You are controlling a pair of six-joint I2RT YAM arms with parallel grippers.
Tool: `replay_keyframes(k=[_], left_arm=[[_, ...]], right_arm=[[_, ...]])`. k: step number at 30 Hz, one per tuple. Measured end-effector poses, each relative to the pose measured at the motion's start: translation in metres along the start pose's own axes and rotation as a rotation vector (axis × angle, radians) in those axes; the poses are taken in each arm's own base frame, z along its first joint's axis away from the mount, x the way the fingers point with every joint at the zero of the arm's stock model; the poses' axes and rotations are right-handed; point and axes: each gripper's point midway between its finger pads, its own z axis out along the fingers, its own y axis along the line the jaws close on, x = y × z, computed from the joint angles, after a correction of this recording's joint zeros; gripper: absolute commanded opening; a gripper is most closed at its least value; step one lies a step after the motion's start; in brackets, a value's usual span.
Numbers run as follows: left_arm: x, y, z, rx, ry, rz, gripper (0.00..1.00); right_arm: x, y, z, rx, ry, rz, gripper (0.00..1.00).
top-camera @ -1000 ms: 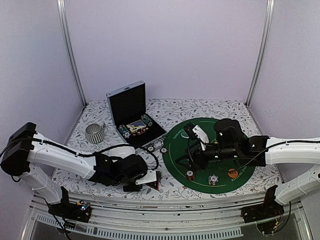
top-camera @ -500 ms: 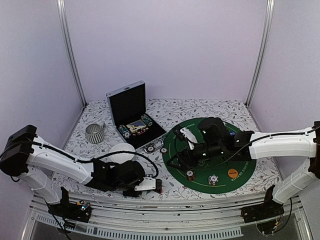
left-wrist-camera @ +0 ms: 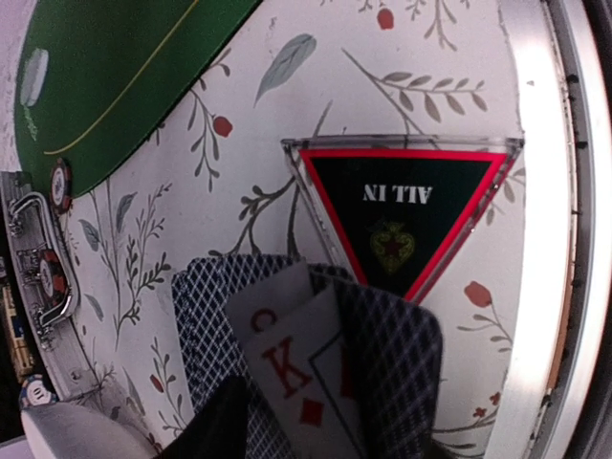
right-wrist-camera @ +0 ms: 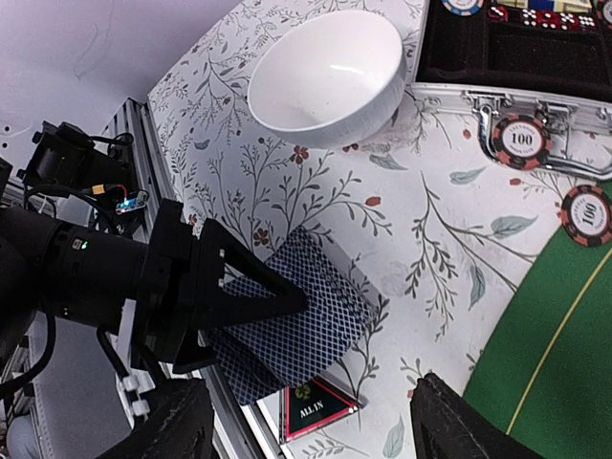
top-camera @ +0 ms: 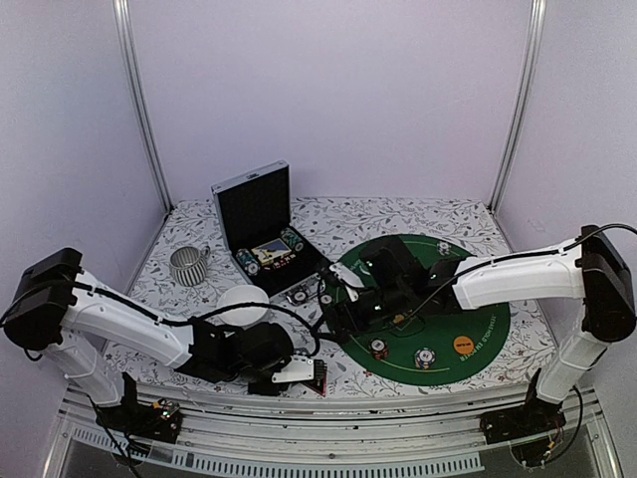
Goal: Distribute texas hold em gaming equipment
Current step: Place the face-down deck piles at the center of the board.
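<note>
Blue-lattice-backed playing cards lie splayed on the floral cloth by the front rail, a red king of diamonds showing face up. My left gripper stands over them with its fingers apart, one above the pile. The black red-edged "ALL IN" triangle lies just past the cards, also seen from the right wrist. My right gripper hangs open and empty above cards and triangle. Striped poker chips sit near the case, others on the green mat.
A white bowl sits behind the cards. A grey ribbed mug is at the left. The open black case stands at the back. The round green mat carries an orange disc. The metal front rail runs beside the triangle.
My right arm swept left across the mat until its gripper hung beside the left gripper. The left gripper's jaws parted and the cards spread out.
</note>
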Motion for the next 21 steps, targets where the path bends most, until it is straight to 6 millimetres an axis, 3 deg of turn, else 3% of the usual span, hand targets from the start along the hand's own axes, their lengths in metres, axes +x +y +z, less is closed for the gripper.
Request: replay_keyframes(k=[11, 21], left_arm=[[-0.005, 0.005, -0.001, -0.021, -0.013, -0.028, 0.68], [-0.005, 0.008, -0.003, -0.027, -0.014, -0.052, 0.78]], right_arm=[[-0.030, 0.000, 0.035, -0.044, 0.012, -0.065, 0.72], [-0.032, -0.014, 0.058, -0.070, 0.046, -0.058, 0.68]])
